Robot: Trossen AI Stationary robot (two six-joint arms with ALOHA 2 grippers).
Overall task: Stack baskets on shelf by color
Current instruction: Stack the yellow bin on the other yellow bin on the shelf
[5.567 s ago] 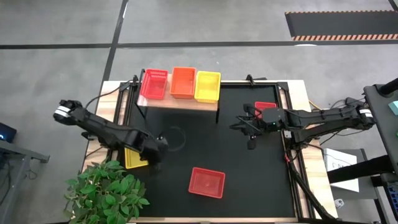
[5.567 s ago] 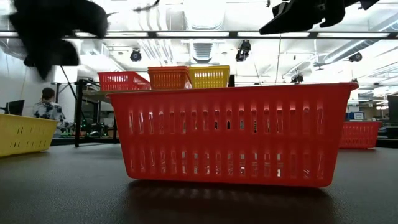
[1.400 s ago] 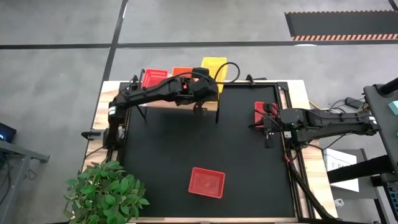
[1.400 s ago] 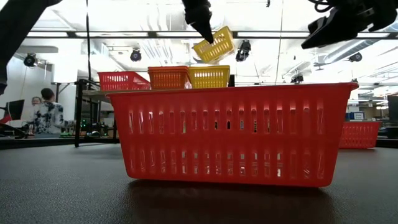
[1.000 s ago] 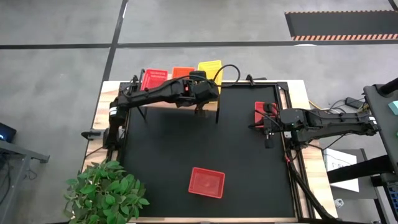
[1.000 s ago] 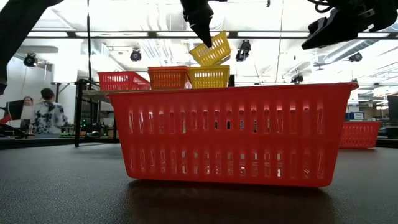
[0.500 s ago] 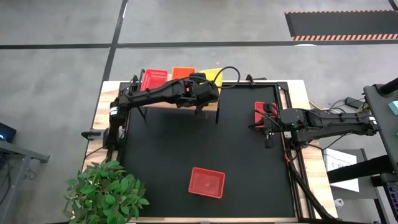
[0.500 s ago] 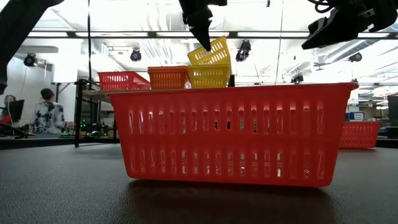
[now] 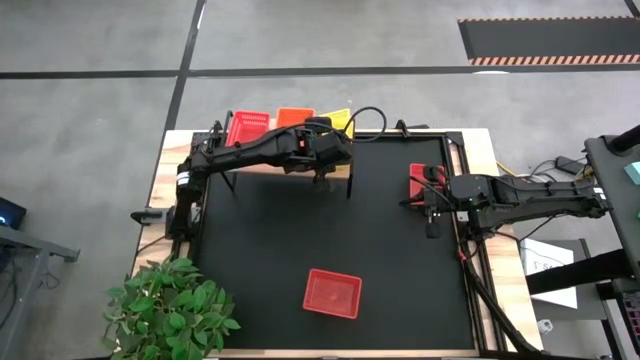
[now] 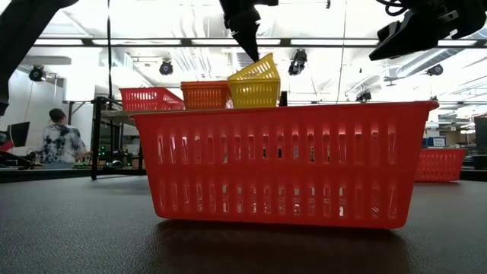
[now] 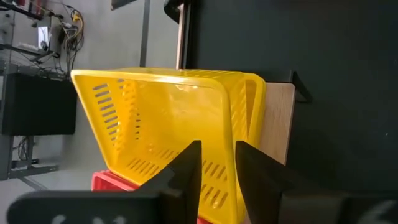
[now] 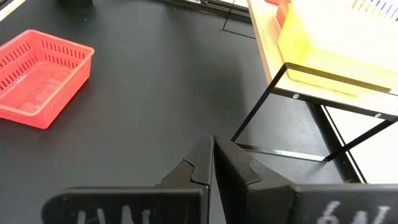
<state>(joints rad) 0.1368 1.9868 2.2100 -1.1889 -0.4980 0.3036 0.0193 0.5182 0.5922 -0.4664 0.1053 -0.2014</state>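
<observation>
My left gripper [image 9: 332,130] is over the right end of the wooden shelf [image 9: 290,163], shut on a yellow basket [image 11: 161,124]. This basket is tilted [image 10: 256,68], its low end inside a second yellow basket [image 10: 255,94] that stands on the shelf. A red basket [image 9: 248,128] and an orange basket [image 9: 293,117] stand on the shelf beside them. My right gripper [image 12: 213,149] is shut and empty at the mat's right edge [image 9: 431,225], beside another red basket [image 9: 424,178]. My left gripper holds the yellow basket by its wall [image 11: 229,146] on the table's near side, one finger inside the basket and one outside. The fingers come from above, slanting toward the right edge. The basket hangs tilted, its lower part inside the yellow basket on the shelf.
A red basket [image 9: 332,293] lies on the black mat [image 9: 300,230] near the front edge and fills the low view [image 10: 281,164]. A potted plant [image 9: 170,305] stands at the near left corner. A person [image 10: 57,137] sits in the room behind.
My left gripper has gone down toward the shelf with the yellow basket. The basket, held tilted above the shelf's yellow basket a second ago, now has its lower end inside it.
</observation>
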